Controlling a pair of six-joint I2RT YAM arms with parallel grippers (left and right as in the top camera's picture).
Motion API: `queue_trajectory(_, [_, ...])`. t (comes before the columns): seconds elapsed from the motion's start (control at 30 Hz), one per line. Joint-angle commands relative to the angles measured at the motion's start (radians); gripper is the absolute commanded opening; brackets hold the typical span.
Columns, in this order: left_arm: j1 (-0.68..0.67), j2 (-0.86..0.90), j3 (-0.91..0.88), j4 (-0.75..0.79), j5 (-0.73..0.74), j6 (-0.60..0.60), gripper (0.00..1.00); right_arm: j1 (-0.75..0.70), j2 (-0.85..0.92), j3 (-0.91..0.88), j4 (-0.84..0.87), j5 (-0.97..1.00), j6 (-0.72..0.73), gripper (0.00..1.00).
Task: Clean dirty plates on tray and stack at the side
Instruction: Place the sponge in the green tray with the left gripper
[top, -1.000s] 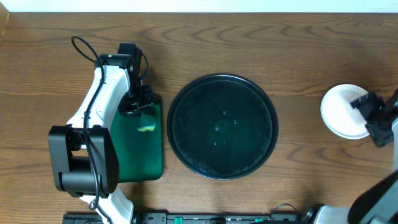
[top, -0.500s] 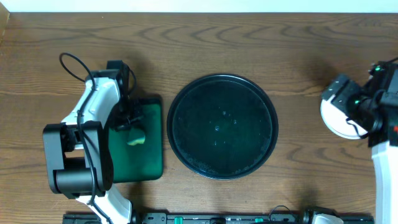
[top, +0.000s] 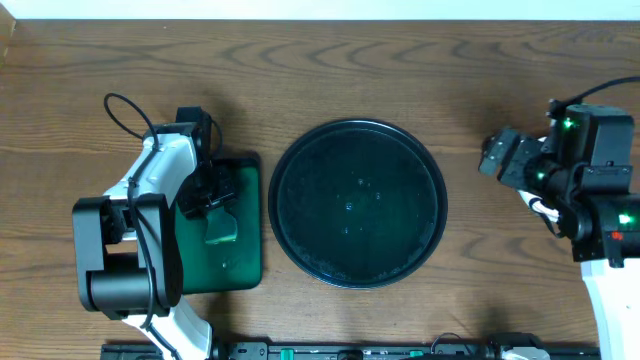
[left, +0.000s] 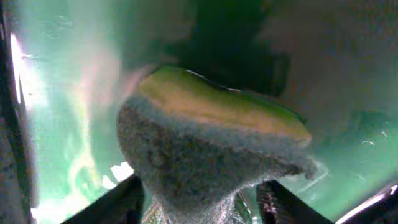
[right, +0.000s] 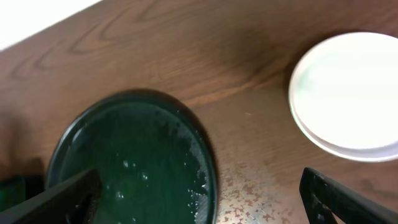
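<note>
Left wrist view: the sponge (left: 211, 143) is down on the green tray (left: 56, 124) and the left gripper is opening to release it, while the right gripper (right: 205, 199) is spread wide near the plates (right: 348, 93) stacked off the black tray (right: 68, 149).

The large round black tray (top: 358, 203) lay flat at the middle of the counter (top: 400, 70), its floor glistening with small droplets inside the raised rim. The plates (right: 348, 87) sat stacked flat on the counter, apart from the tray, the top one clean white.
</note>
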Motion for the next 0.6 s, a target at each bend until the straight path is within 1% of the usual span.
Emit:
queue_trajectory(0.0, [-0.001,-0.092,0.037,0.001,0.002,0.028,0.68,0.051,-0.031,0.042,-0.001,-0.028,-0.173,0.99])
queue_trajectory(0.03, [-0.002,-0.177,0.055,0.004,0.002,0.036,0.69,0.092,-0.048,0.074,-0.010,-0.031,-0.258,0.99])
queue_trajectory(0.07, [-0.002,-0.224,0.063,0.005,0.002,0.050,0.69,0.108,-0.056,0.085,-0.013,-0.031,-0.286,0.99])
queue_trajectory(0.13, [-0.005,-0.323,0.074,0.005,0.002,0.074,0.70,0.137,-0.075,0.100,-0.013,-0.031,-0.338,0.88])
queue_trajectory(0.17, [-0.005,-0.371,0.076,0.004,0.002,0.086,0.70,0.150,-0.086,0.104,-0.013,-0.030,-0.362,0.79])
queue_trajectory(0.2, [-0.005,-0.420,0.076,0.004,0.002,0.099,0.70,0.158,-0.095,0.106,-0.013,-0.030,-0.378,0.74])
queue_trajectory(0.23, [-0.005,-0.473,0.076,0.004,0.001,0.112,0.73,0.164,-0.103,0.106,-0.013,-0.029,-0.393,0.99])
queue_trajectory(0.4, [-0.005,-0.745,0.076,0.000,0.002,0.140,0.74,0.171,-0.153,0.106,-0.018,-0.003,-0.435,0.99])
queue_trajectory(0.43, [-0.005,-0.851,0.076,-0.012,0.002,0.149,0.74,0.171,-0.175,0.106,-0.033,-0.004,-0.484,0.99])
queue_trajectory(0.57, [-0.005,-1.047,0.076,-0.031,0.002,0.217,0.74,0.171,-0.230,0.106,-0.078,-0.005,-0.600,0.99])
